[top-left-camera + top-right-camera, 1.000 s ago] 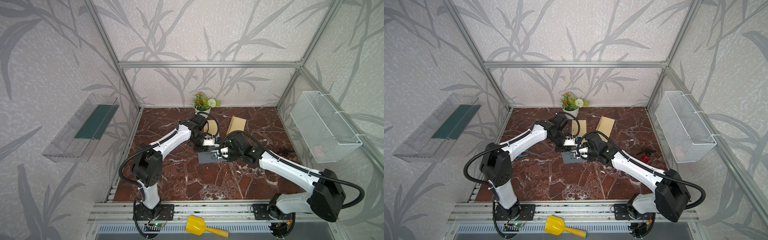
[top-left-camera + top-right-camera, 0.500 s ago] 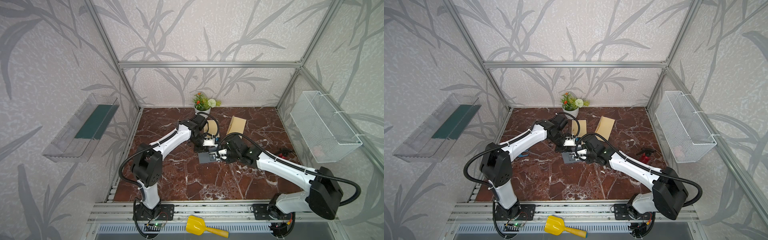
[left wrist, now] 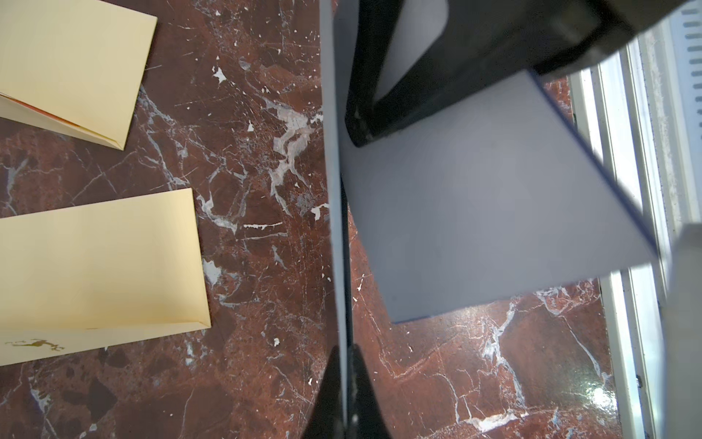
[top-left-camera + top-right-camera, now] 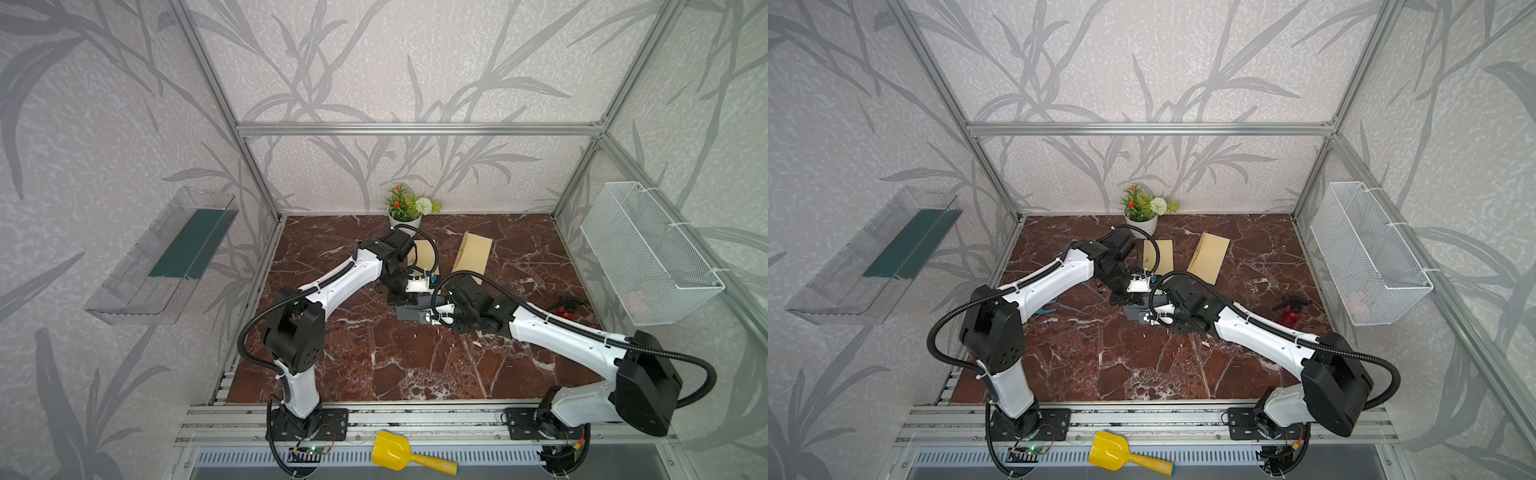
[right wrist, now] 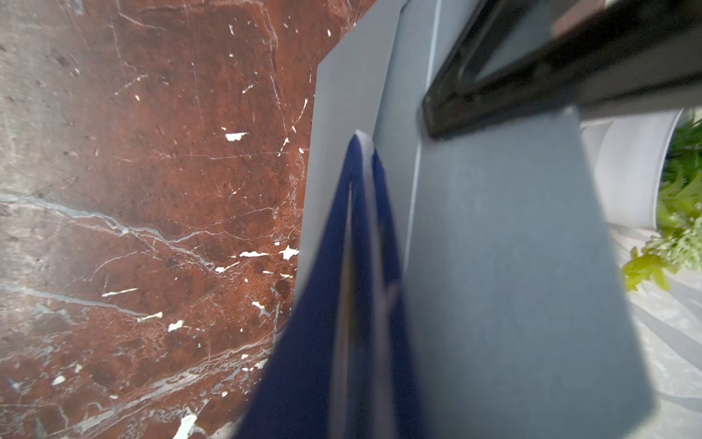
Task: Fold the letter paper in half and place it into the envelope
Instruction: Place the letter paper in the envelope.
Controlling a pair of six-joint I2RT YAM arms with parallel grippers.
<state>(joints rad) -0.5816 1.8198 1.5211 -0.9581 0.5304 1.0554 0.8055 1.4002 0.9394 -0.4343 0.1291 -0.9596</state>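
Left wrist view: paper (image 3: 494, 213) is being held, apart from the envelopes (image 3: 95, 262), by left gripper (image 3: 343, 353) and right gripper (image 3: 370, 129), both closed tight on it; edges are best being matched before pressing

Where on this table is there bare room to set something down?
Bare: the wide front strip of the table, nearer than the paper; the back right corner, bordered by the right envelope and the red bottle. Crowded: centre to back, around the paper, left envelope and plant.
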